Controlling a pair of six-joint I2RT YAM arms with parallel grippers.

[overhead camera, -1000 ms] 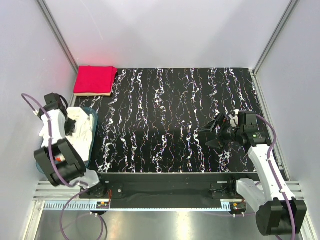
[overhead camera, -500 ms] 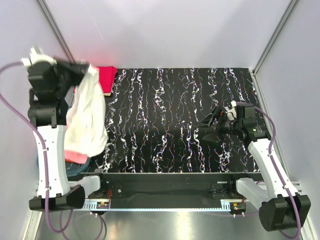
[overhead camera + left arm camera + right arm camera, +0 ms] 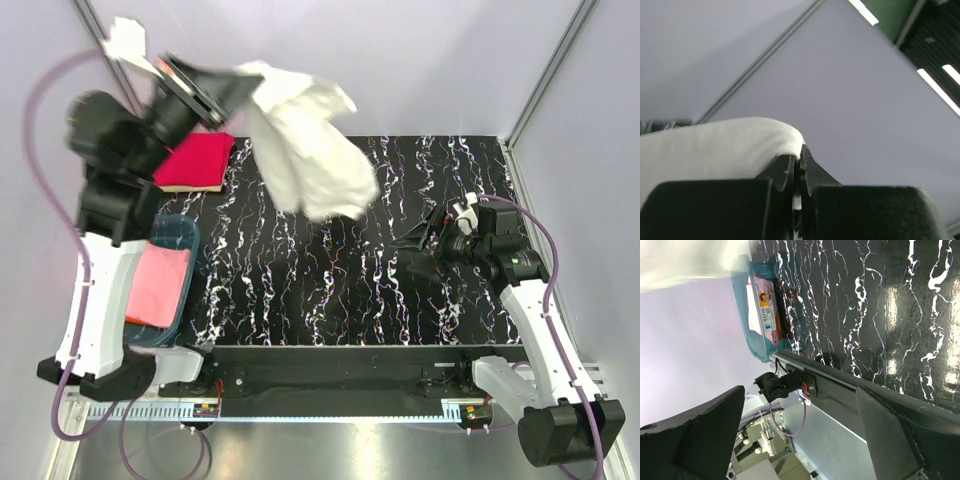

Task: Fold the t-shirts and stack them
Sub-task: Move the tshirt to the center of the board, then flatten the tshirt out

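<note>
Where the worktop (image 3: 350, 290) runs far and left, I see the white shirt (image 3: 310, 150) hanging high above it, pinched tight in my left gripper (image 3: 800, 160). A pink shirt (image 3: 158, 285) lies in the bin (image 3: 185, 232), a red shirt (image 3: 190, 160) behind. My right gripper (image 3: 415, 252) is wide open, empty.

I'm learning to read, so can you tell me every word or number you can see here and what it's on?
"BASKIN" (sideways and small, so not certain): on the paper tag stuck to the outside of the blue bin.
Smaller print on that tag: too small to read.
White shirt and table: no writing visible.
</note>
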